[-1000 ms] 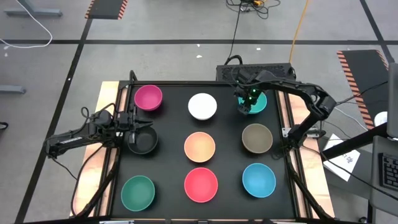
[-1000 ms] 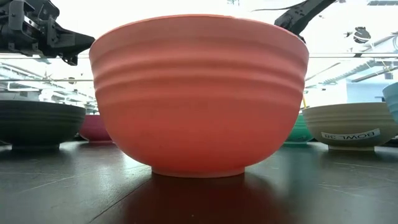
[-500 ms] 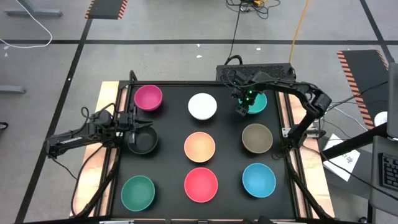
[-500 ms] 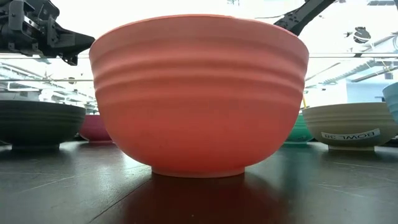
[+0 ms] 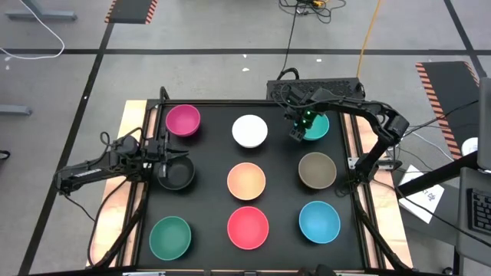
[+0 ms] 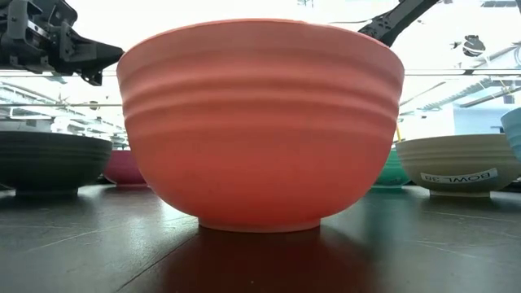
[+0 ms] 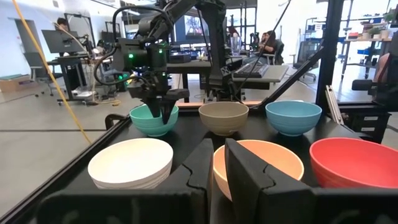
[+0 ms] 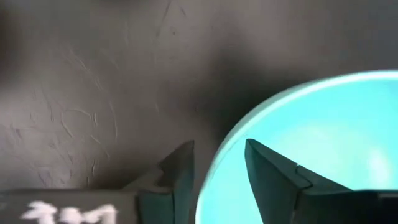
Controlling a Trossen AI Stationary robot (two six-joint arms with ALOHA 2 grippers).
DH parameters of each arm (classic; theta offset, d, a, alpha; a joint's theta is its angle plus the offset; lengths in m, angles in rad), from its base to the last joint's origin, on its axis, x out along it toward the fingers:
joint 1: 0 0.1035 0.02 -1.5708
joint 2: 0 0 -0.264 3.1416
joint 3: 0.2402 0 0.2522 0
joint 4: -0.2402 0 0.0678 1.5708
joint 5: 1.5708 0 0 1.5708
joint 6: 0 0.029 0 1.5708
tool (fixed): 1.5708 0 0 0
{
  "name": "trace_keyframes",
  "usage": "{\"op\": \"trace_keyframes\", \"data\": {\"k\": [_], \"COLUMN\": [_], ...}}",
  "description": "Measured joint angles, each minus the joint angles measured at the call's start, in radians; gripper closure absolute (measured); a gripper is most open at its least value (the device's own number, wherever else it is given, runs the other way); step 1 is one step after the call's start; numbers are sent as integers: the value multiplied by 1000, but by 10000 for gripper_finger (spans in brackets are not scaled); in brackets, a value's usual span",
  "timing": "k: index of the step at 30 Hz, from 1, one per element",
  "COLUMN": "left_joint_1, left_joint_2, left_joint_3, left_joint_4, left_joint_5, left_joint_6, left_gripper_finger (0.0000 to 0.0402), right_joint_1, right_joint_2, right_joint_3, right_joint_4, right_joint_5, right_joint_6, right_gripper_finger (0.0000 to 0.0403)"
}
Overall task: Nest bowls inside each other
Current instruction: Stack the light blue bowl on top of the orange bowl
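Observation:
Nine bowls stand on their bases in a three-by-three grid on the black mat: magenta (image 5: 182, 120), white (image 5: 250, 131), teal (image 5: 318, 125), black (image 5: 176, 175), orange (image 5: 246, 181), taupe (image 5: 317, 169), green (image 5: 169, 237), red (image 5: 248, 228), blue (image 5: 319, 221). My right gripper (image 5: 298, 132) is open and points down at the teal bowl's left rim (image 8: 210, 177). One finger (image 8: 180, 171) stands outside the wall and the other (image 8: 270, 177) inside, with a gap showing. My left gripper (image 7: 217, 165) is shut and hovers level above the black bowl's far-left rim.
The bowls sit apart, with strips of mat (image 5: 280, 153) between them. A dark frame (image 5: 153, 138) borders the mat on wooden boards. A black box (image 5: 314, 83) lies at the far edge, behind the teal bowl. In the low view, the red bowl (image 6: 260, 122) blocks most of the scene.
My right gripper has moved a little toward the table's left, from over the teal bowl's inside to its left rim. The bowls have stayed in place.

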Motion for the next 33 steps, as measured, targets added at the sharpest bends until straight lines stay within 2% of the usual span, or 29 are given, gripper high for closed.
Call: {"op": "trace_keyframes", "data": {"k": [4, 16, 19, 24, 33], "left_joint_1": [0, 0, 0, 0, 0], "left_joint_2": [0, 0, 0, 0, 0], "left_joint_3": [0, 0, 0, 0, 0], "left_joint_4": [0, 0, 0, 0, 0], "left_joint_5": [0, 32, 32, 33, 33], "left_joint_6": [0, -3, -3, -3, -3], "left_gripper_finger": [355, 355, 355, 355, 355], "right_joint_1": [-1, -8, -8, -8, 3], "right_joint_2": [0, 0, 0, -2, -2], "right_joint_3": [0, 0, 0, 0, 12], "right_joint_4": [-33, -61, -62, -62, -104], "right_joint_5": [0, 0, 0, 6, 99], "right_joint_6": [5, -12, -29, -59, -94], "right_gripper_finger": [287, 293, 315, 389, 399]}}
